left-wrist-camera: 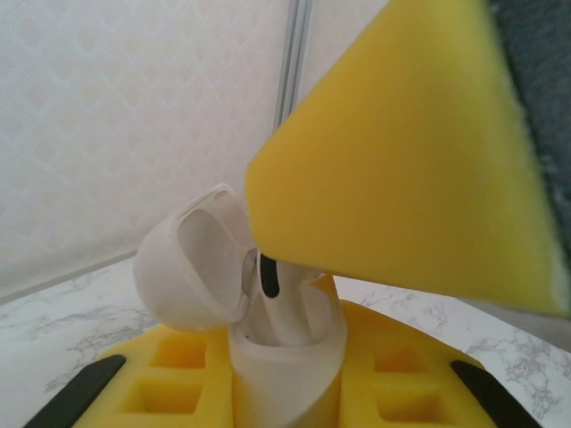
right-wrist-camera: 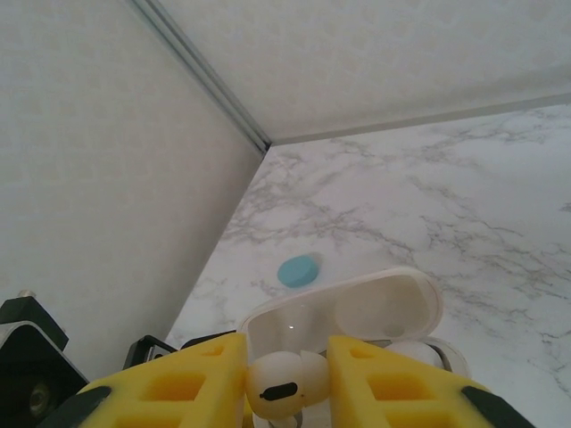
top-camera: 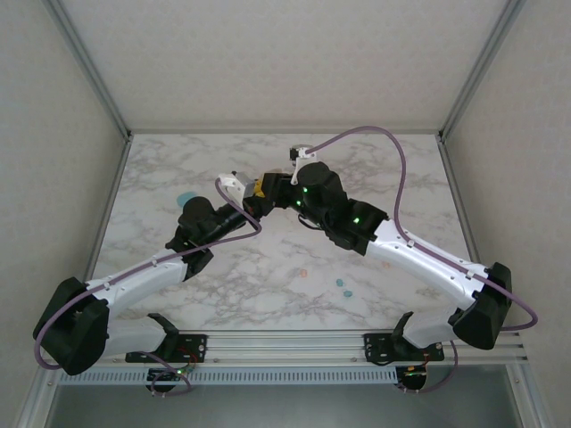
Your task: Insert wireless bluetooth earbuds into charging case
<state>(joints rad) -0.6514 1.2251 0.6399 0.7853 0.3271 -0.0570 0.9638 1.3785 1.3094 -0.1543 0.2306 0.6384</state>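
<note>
- My left gripper (left-wrist-camera: 285, 397) is closed as far as it goes on the white charging case (left-wrist-camera: 285, 357), yellow pads against both of its sides.
- The case stands upright in that grip, its lid (left-wrist-camera: 189, 267) swung back and open.
- My right gripper (right-wrist-camera: 285, 385) is nearly closed, pinching a white earbud (right-wrist-camera: 278, 379) between its yellow pads.
- That earbud is over the mouth of the case, with its lower end inside the opening; from the left wrist view I cannot tell how deep it sits.
- One of my right fingers (left-wrist-camera: 401, 152) hangs just above the case.
- Both grippers meet above the far middle of the marble table (top-camera: 401, 178).
- A teal case (right-wrist-camera: 297, 270) lies on the table to the left, well apart from my grip.
- Near my bases lie a pink-orange earbud (top-camera: 303, 274) and two teal earbuds (top-camera: 343, 287), close to each other.
</note>
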